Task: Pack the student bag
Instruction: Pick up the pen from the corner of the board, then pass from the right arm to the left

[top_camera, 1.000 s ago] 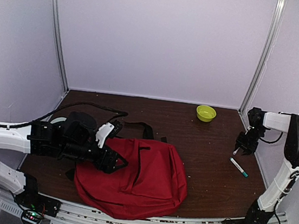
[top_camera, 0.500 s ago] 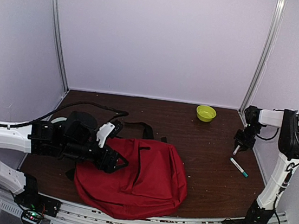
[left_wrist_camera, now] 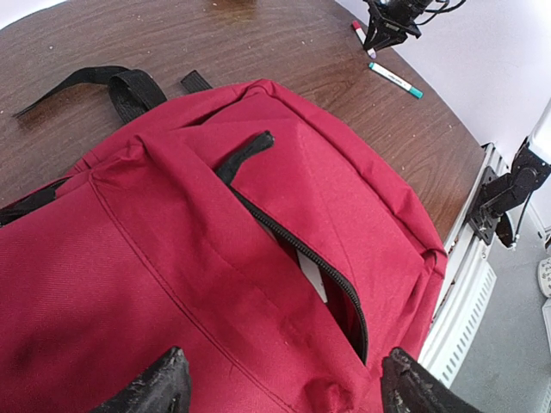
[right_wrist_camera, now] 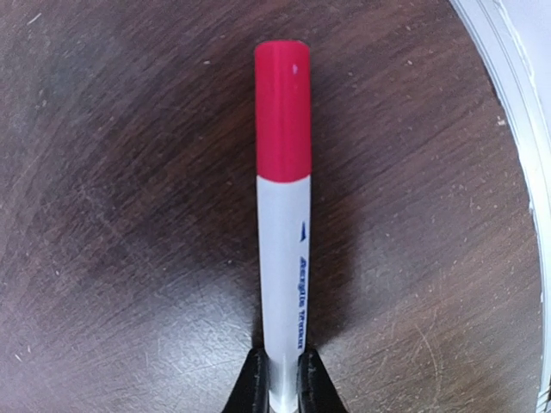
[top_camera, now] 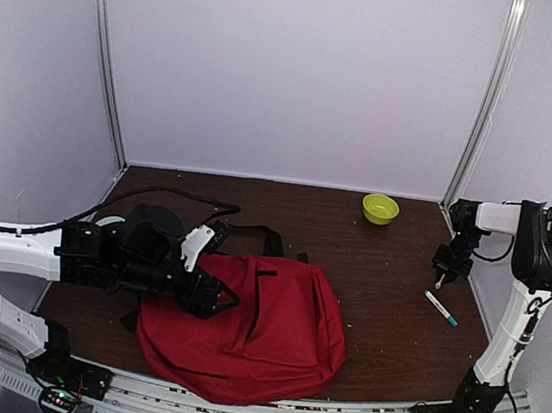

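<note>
Student bag: large red fabric backpack, lying flat on the dark brown wooden table at its near edge, left of centre, front face up.
- Black webbing straps: trail from the bag's far end onto the wood.
- Front pocket zipper: black, partly undone. The gap shows dark lining and a pale edge inside that cannot be identified.
- Black pull tab: lies on the red fabric at the upper end of that zipper.

Left gripper: black, two-fingered, over the bag's left portion. Its fingers are spread wide with red fabric showing between them. Whether the tips touch the cloth cannot be told.

Right gripper: well to the right of the bag, by the table's right edge, pointing down at the wood. Its fingertips are pressed together on either side of the red-capped white marker's barrel, pinching it.

Red-capped white marker: white barrel with blue lettering, red cap at the end away from the fingers. From the wrist view it appears level with the table surface; contact with the wood cannot be confirmed.

Green-capped white marker: lies flat on the table, right of the bag, just nearer the front edge than the right gripper and apart from it.

Small yellow-green round bowl: upright, beyond the bag toward the far right, close to the back wall.
</note>
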{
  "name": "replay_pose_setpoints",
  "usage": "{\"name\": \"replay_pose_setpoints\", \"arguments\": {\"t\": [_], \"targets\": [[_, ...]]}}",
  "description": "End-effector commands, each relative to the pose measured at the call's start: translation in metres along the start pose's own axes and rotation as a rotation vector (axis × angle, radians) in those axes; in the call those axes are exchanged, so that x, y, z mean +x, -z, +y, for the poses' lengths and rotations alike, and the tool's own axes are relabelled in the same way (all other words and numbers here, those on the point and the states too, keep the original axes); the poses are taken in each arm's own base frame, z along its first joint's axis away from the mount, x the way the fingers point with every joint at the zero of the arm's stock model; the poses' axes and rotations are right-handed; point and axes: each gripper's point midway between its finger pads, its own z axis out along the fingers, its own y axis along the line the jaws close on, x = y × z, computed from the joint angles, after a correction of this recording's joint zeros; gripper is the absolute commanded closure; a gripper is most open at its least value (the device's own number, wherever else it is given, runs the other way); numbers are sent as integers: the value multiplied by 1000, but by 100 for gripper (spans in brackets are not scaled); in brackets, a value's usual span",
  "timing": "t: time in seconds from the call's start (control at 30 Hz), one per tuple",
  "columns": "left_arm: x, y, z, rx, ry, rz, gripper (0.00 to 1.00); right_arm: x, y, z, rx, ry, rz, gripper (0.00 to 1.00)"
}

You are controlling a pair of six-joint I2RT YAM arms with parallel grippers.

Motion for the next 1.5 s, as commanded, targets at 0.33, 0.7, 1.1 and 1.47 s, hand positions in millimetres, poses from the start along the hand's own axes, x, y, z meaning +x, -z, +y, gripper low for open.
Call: {"name": "replay_pose_setpoints", "arguments": {"t": [0.33, 0.7, 1.1, 1.47], "targets": [[-10, 13, -5, 21, 4, -52, 22, 34, 7, 9, -101, 51, 44, 100], [-16, 15, -6, 14, -7, -56, 22, 55, 114, 99, -368, 315, -159, 100], [-20, 30, -3, 1, -6, -93, 22, 137, 220, 181, -555, 734, -451, 100], [-23, 34, -5, 21, -21, -112, 20, 226, 273, 207, -744, 1060, -735, 100]]}}
